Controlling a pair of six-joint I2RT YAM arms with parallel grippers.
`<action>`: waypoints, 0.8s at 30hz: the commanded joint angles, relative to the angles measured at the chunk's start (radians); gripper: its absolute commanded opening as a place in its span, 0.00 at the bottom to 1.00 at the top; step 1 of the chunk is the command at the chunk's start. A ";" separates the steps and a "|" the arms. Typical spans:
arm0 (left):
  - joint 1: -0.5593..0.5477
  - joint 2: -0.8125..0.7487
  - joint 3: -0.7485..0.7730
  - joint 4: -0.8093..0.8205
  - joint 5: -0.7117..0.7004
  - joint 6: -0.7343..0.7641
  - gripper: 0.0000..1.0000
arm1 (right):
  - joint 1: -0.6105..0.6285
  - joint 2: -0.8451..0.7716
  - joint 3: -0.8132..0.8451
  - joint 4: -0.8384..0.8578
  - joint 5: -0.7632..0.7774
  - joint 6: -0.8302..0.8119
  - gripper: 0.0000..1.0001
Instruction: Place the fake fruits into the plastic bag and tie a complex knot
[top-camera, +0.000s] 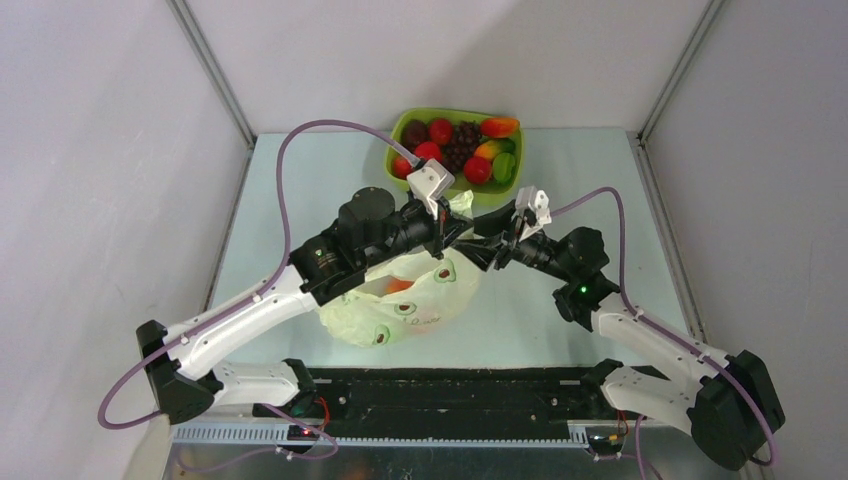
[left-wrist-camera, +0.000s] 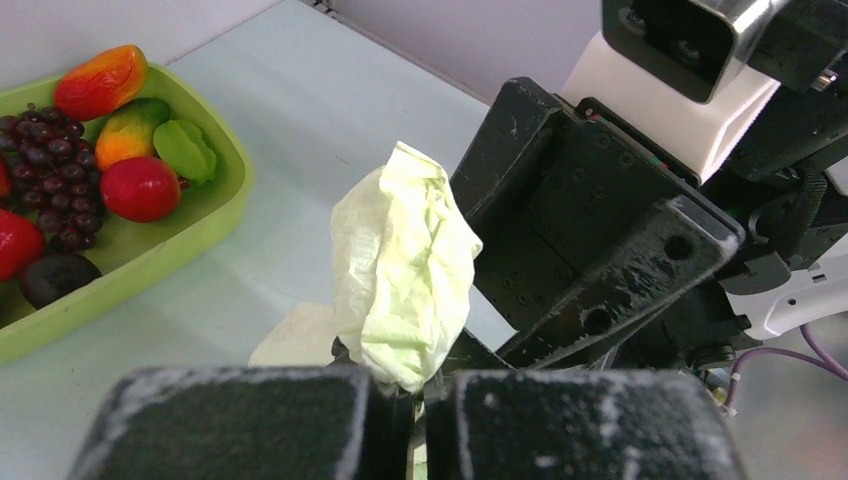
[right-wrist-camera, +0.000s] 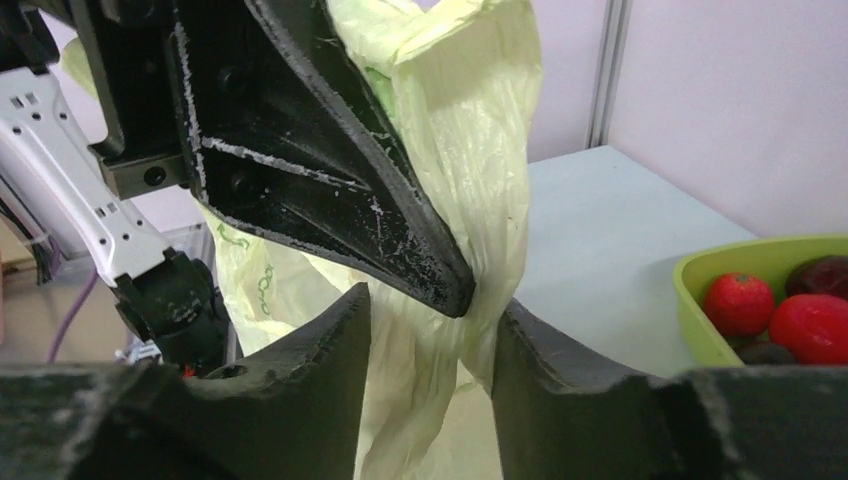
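Right gripper (right-wrist-camera: 430, 335), half-open astride thin pale-green plastic bag (right-wrist-camera: 475, 150) clamped by left gripper (left-wrist-camera: 418, 400): closing may catch that jaw instead.

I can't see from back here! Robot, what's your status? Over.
Left end effector shut on thin pale yellow-green plastic bag. Right end effector straddles it, jaws apart. Glossy plastic fruits sit in lime-green tray. Left fingertip crowds right jaws.

Thin, crinkly translucent plastic bag (left-wrist-camera: 400, 260), glossy fake fruits (left-wrist-camera: 140, 188), smooth lime plastic tray (left-wrist-camera: 215, 215), matt pale table (left-wrist-camera: 330, 110)
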 joint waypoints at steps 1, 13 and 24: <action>0.008 -0.033 -0.004 0.054 0.003 -0.019 0.00 | 0.010 0.010 0.000 0.073 0.047 0.024 0.35; 0.034 -0.124 0.121 -0.254 0.007 0.159 0.99 | -0.091 -0.029 0.000 -0.020 -0.014 0.085 0.00; 0.195 -0.389 0.089 -0.401 0.113 0.250 0.99 | -0.240 -0.042 0.008 -0.047 -0.145 0.151 0.00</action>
